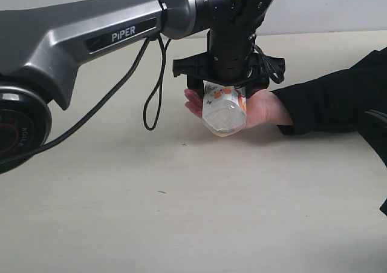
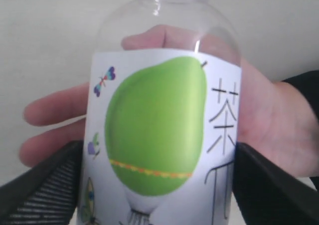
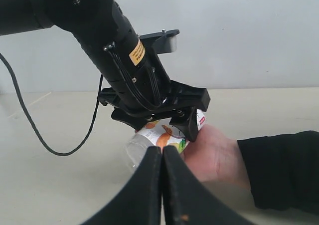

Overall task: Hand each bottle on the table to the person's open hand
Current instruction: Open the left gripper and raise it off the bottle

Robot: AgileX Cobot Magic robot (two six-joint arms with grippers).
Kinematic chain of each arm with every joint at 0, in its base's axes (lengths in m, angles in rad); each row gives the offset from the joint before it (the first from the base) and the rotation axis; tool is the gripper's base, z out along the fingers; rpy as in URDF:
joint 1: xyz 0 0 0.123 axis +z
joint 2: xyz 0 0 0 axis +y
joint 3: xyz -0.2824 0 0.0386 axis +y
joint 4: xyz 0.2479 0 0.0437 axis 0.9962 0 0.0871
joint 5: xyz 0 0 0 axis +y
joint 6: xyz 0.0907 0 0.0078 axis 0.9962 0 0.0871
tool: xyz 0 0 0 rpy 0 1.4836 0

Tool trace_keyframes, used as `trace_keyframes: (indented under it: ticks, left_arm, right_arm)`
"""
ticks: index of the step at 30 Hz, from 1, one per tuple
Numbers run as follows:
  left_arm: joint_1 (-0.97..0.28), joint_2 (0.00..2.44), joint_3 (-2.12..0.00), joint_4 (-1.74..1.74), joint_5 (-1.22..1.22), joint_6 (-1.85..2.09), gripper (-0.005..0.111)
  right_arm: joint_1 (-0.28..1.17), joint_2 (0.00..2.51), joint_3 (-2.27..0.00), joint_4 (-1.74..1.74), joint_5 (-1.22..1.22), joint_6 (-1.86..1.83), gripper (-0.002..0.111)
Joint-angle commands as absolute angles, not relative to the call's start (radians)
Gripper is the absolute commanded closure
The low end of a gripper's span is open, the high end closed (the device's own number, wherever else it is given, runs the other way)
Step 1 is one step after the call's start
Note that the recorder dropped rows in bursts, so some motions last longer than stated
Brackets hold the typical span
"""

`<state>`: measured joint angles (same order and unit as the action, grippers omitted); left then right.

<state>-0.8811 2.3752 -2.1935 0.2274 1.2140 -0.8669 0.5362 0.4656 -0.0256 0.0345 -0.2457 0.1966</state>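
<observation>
A: Where do we see the bottle (image 1: pixel 225 112)?
B: Upper middle of the exterior view, a little right of centre. It is clear plastic with a white label printed in orange and green, tilted with its clear end lowest, above the table (image 1: pixel 181 212)
A: And what has hold of it?
B: The left gripper (image 1: pixel 227 92) pinches it across the label. In the left wrist view we see a black finger (image 2: pixel 45 185) pressed on either side of the green fruit print
A: And the person's open hand (image 1: pixel 261 108)?
B: Palm up, just behind and beneath the bottle, reaching in from the right edge on a black sleeve (image 1: pixel 332 97). We cannot tell whether the bottle touches the palm, but the hand's fingers (image 2: pixel 55 108) lie open, not curled round it
A: The right gripper (image 3: pixel 162 185)?
B: Its two fingers are pressed together with nothing between them, and it points toward the hand and the bottle
</observation>
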Motion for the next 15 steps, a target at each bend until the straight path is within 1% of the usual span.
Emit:
trace_keyframes:
  ticks: [1, 3, 5, 9, 10, 15]
  left_arm:
    - [-0.884, 2.363, -2.202, 0.24, 1.221, -0.841, 0.032]
    - [-0.884, 2.363, -2.202, 0.244, 1.221, -0.841, 0.032]
    - [-0.884, 2.363, -2.202, 0.246, 1.221, -0.835, 0.026]
    - [-0.884, 2.363, -2.202, 0.247, 1.221, -0.828, 0.005]
    - [-0.884, 2.363, -2.202, 0.248, 1.221, -0.828, 0.002]
    - [-0.884, 2.356, -2.202, 0.25, 1.221, -0.788, 0.002]
  right_arm:
    - [0.534, 0.461, -0.023, 0.036, -0.25, 0.19, 0.108]
    - [0.534, 0.461, -0.023, 0.036, -0.25, 0.19, 0.108]
    - [0.534, 0.461, -0.023, 0.036, -0.25, 0.19, 0.108]
    - [0.534, 0.461, -0.023, 0.036, -0.25, 0.19, 0.108]
    - [0.534, 0.461, -0.023, 0.036, -0.25, 0.19, 0.108]
    - [0.534, 0.461, -0.023, 0.036, -0.25, 0.19, 0.108]
